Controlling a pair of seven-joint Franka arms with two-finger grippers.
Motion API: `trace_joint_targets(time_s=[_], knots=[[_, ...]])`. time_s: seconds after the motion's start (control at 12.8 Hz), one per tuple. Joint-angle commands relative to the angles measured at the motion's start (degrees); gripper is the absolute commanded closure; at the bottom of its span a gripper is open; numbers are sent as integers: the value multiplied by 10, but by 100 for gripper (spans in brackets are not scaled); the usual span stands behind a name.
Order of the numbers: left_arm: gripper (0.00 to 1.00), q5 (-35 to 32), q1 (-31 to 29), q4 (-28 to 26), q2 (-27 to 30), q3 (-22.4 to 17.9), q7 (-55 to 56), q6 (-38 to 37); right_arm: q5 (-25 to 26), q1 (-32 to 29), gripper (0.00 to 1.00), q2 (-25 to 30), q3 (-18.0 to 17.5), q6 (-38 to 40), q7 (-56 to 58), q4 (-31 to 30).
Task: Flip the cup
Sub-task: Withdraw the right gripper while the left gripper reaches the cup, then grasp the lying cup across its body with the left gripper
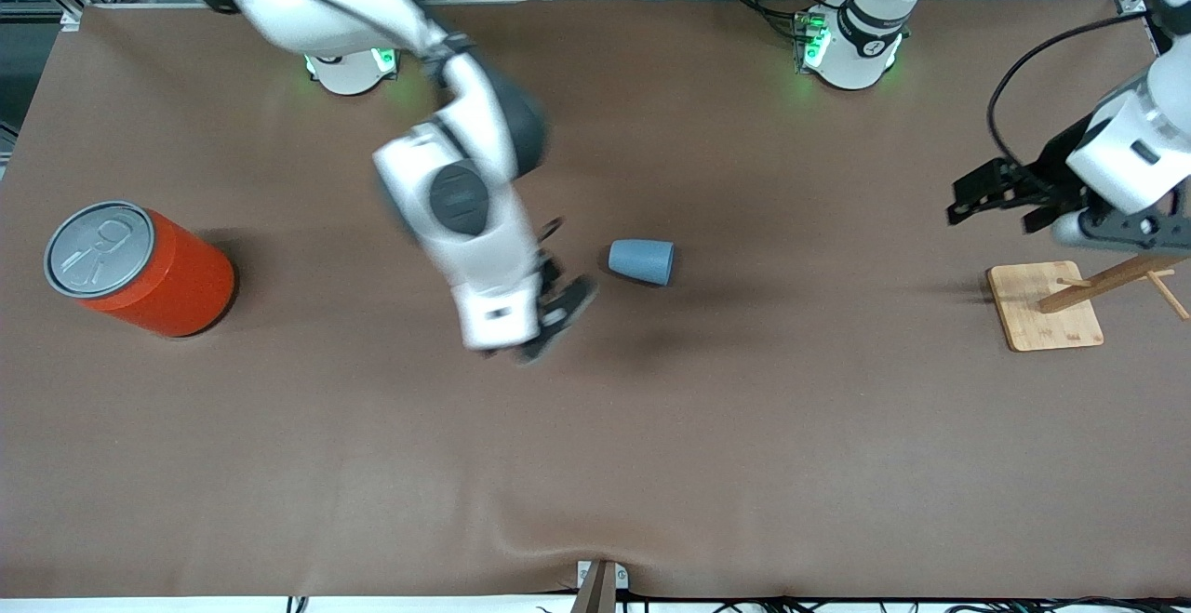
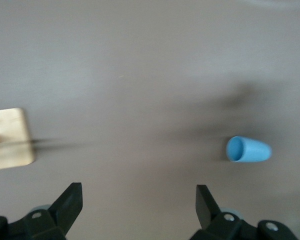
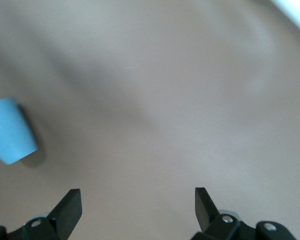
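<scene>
Right gripper point(image 1: 558, 301) open beside cup point(image 1: 642, 261) lying sideways; left gripper point(image 1: 991, 194) open.

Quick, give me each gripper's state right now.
Left gripper: open, empty, over the table near the wooden stand.
Right gripper: open, empty, beside the cup.

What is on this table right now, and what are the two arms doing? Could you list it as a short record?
cup: light blue cup lying on its side mid-table, held by nothing
right end effector: right end effector open, beside the cup, toward the right arm's end
left end effector: left end effector open, moving over bare table near the wooden stand
can: orange can standing upright at the right arm's end of the table
table: brown cover
task state: cup not yet upright
</scene>
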State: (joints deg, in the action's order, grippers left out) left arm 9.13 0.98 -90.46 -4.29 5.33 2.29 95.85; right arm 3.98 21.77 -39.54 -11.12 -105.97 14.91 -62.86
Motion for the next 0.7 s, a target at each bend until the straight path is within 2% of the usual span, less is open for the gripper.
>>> trace_joint_targets(time_s=[0.0,0.16,0.31,0.47,0.62], knots=[[0,-2,-6,6,-10,1,-1,7,-50,-93,0,52,-14,14,-1,-17],[0,4,-5,-2,-19,0,-3,3,-50,-162,0,64,-16,18,1,-16],[0,32,1,-2,-58,2,11,-6,-47,-197,0,100,-11,32,1,-16],[0,96,14,-1,-113,4,29,-24,-43,-213,0,137,-7,79,-15,-17],[0,140,41,-1,-159,4,31,-23,-60,-252,0,170,-13,144,-98,-19]])
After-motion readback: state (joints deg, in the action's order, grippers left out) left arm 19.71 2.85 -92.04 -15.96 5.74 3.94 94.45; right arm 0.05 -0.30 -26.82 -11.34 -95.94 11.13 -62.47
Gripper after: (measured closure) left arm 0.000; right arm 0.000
